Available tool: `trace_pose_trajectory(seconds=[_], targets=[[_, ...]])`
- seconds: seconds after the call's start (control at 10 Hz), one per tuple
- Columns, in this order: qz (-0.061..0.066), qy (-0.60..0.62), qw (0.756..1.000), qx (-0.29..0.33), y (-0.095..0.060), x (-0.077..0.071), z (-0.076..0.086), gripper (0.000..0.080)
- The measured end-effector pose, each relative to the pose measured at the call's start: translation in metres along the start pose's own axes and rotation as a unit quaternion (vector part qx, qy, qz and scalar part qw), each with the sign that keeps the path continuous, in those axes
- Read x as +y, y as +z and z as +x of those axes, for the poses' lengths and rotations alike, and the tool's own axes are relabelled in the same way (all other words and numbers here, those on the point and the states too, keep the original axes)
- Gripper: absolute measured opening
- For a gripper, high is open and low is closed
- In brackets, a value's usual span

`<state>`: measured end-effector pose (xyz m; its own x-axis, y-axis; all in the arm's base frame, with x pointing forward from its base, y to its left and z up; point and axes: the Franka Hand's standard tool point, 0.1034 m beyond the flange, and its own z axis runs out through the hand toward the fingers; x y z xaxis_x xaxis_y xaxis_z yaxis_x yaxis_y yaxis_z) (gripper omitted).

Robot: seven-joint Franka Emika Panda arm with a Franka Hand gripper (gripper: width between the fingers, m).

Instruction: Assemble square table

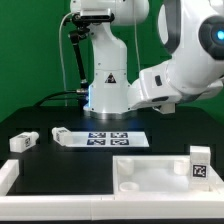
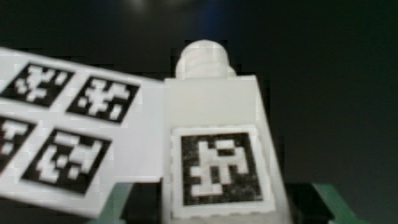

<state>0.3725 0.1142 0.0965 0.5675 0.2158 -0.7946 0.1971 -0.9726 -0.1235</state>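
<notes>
Currently I see the tool [image 2: 219,203] closed on a held leg [image 2: 214,120] in the wrist view. Its dark fingers [image 2: 125,205] sit against both flanks of the white block. The block's tag faces the camera and its rounded peg end points away from the tool. Behind that leg, the marker board [image 2: 63,125] lies on the dark surface [image 2: 338,90].

In the exterior view I cannot pick the tool out past the white casing of the arm [image 1: 170,82]. From the arm's base, the marker board sits at six o'clock. The square top [image 1: 160,185] is at about five o'clock, with an upright leg [image 1: 200,162] standing at its corner on the exterior view's right. A loose leg [image 1: 66,135] and a second loose leg [image 1: 22,143] lie at about eight o'clock.
</notes>
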Motion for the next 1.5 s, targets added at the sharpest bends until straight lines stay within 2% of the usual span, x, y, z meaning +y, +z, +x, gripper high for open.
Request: trace_pose_trajectory(seconds=[0.1, 0.2, 0.3, 0.4, 0.5, 0.6, 0.8, 0.9, 1.0, 1.1, 1.2, 1.3, 1.4, 1.5], targets=[[0.005, -0.028, 0.997, 0.073, -0.019, 0.021, 0.008, 0.0290], [0.011, -0.030, 0.992, 0.118, -0.050, 0.037, -0.003, 0.0290], [0.001, -0.069, 0.985, 0.161, -0.085, 0.056, -0.009, 0.0290], [-0.019, -0.084, 0.969, 0.230, -0.123, 0.072, -0.013, 0.0290], [-0.022, -0.074, 0.957, 0.278, -0.121, 0.070, -0.011, 0.0290], [-0.021, -0.072, 0.952, 0.297, -0.112, 0.072, -0.013, 0.0290], [-0.026, -0.068, 0.930, 0.360, -0.122, 0.076, -0.008, 0.0290], [-0.024, -0.072, 0.917, 0.393, -0.126, 0.079, -0.005, 0.0290], [-0.016, -0.078, 0.905, 0.418, -0.146, 0.087, 0.005, 0.0290], [0.000, -0.075, 0.894, 0.441, -0.171, 0.096, 0.017, 0.0290], [0.011, -0.055, 0.869, 0.491, -0.194, 0.108, 0.035, 0.0290], [0.010, -0.032, 0.849, 0.527, -0.208, 0.116, 0.047, 0.0290], [-0.027, -0.021, 0.820, 0.572, -0.223, 0.127, 0.051, 0.0290], [-0.046, -0.017, 0.801, 0.596, -0.220, 0.134, 0.050, 0.0290]])
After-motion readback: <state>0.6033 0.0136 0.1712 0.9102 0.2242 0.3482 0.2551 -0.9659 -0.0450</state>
